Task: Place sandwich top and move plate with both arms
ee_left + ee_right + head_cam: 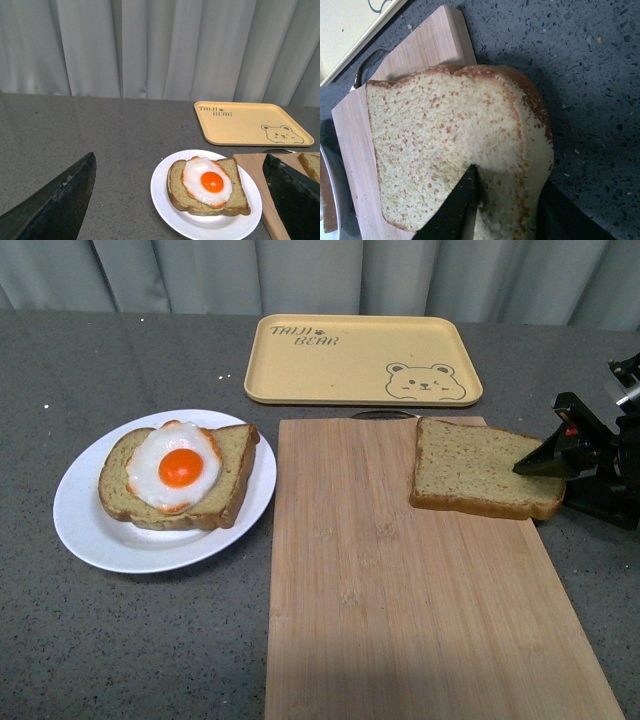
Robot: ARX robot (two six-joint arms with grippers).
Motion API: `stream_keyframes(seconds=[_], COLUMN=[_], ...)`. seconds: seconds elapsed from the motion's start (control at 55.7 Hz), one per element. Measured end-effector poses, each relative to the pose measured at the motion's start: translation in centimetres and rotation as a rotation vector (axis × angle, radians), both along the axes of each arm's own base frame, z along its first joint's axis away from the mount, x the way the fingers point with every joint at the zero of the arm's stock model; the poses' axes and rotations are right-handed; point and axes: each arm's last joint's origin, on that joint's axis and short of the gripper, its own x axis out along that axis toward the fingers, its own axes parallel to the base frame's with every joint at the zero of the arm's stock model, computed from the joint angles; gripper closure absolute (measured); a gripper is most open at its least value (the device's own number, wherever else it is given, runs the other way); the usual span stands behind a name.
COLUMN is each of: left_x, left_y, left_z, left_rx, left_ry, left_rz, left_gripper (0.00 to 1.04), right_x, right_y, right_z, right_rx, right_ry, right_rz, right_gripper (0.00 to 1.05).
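Observation:
The sandwich top (470, 472), a plain brown slice, lies at the far end of the wooden board (400, 610), its right crust overhanging. My right gripper (545, 465) is shut on that crust; in the right wrist view its fingers (455, 210) pinch the sandwich top (445, 145) above and below. The white plate (90, 530) sits left of the board, carrying a bread slice with a fried egg (178, 468). In the left wrist view my left gripper (180, 200) stands open, hanging above and short of the plate (165, 210), its fingers (55, 205) wide apart.
A yellow tray with a bear drawing (362, 358) lies behind the board, empty. A thin metal handle (385, 414) peeks out at the board's far edge. Grey speckled tabletop (130, 640) surrounds everything; a curtain hangs at the back.

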Motion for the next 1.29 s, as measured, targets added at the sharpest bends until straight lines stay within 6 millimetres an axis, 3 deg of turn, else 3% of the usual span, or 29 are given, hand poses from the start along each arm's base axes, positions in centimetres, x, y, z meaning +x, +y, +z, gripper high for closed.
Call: stream_keyframes(seconds=[0.18, 0.305, 0.431, 0.521, 0.754, 1.096, 1.186, 1.293], left_x=[0.0, 0.0, 0.0, 0.0, 0.0, 0.0, 0.0, 0.0], left_y=[0.0, 0.0, 0.0, 0.0, 0.0, 0.0, 0.0, 0.0], left_z=[0.0, 0.0, 0.0, 0.0, 0.0, 0.0, 0.0, 0.0], left_rx=[0.000, 0.000, 0.000, 0.000, 0.000, 0.000, 0.000, 0.000], left_ry=[0.000, 0.000, 0.000, 0.000, 0.000, 0.000, 0.000, 0.000], left_rz=[0.000, 0.000, 0.000, 0.000, 0.000, 0.000, 0.000, 0.000], left_gripper=[0.07, 0.07, 0.07, 0.07, 0.07, 0.07, 0.07, 0.07], right_x=[-0.5, -0.9, -0.8, -0.8, -0.7, -0.7, -0.7, -0.9], right_y=[0.5, 1.5, 4.2, 7.0, 14.5, 23.0, 24.5, 25.0], right_z=[1.5, 3.8, 7.0, 7.8, 6.5, 3.3, 2.6, 1.8], right_rx=[0.033, 0.116, 0.208, 0.252, 0.358, 0.439, 0.427, 0.395], right_ry=[-0.075, -0.190, -0.319, -0.342, -0.339, -0.211, -0.167, -0.128], right_rz=[-0.004, 0.019, 0.094, 0.146, 0.182, 0.225, 0.226, 0.215], right_gripper=[1.01, 1.02, 1.02, 1.02, 1.02, 1.02, 1.02, 1.02])
